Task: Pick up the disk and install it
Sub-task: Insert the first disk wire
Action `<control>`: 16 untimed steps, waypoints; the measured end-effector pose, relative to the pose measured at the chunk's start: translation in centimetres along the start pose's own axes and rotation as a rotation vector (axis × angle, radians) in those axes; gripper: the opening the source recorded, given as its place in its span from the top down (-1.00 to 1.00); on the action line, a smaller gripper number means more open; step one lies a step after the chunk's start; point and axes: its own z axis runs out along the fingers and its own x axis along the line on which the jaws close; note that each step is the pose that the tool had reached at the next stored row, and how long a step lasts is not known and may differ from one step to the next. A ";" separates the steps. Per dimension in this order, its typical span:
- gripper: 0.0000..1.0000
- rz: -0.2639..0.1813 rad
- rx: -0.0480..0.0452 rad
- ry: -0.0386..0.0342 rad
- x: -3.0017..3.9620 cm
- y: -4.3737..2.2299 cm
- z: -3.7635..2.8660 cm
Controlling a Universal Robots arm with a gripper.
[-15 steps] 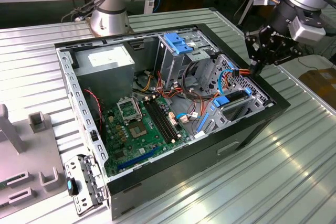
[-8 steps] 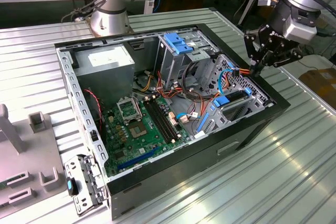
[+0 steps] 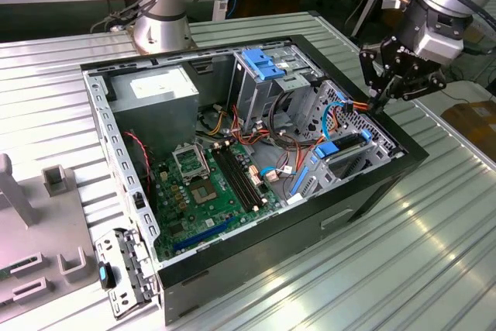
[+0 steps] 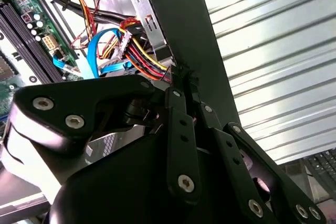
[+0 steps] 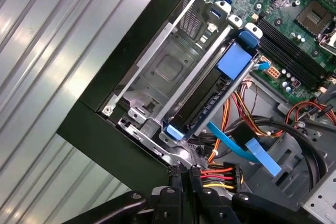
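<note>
Gripper hovers at the case rim, fingers closed on the power connector. Disk sits on edge in its bay, blue bracket outward, apparently seated so the cables can reach it.

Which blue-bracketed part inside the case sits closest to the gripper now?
The disk in the bay by the case's right wall, just below the gripper; the blue latch sits further back.
</note>
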 end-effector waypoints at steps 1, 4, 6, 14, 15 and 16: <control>0.65 0.001 0.0000 0.0000 -0.01 0.00 -0.08; 0.65 0.087 -0.0014 0.0048 -0.01 0.01 -0.09; 0.65 0.136 -0.0024 0.0076 -0.01 0.01 -0.09; 0.65 0.226 -0.0050 0.0143 -0.38 0.49 -0.03; 0.65 0.227 -0.0050 0.0143 -0.53 0.69 -0.04; 0.65 0.229 -0.0051 0.0145 -0.68 0.89 -0.05</control>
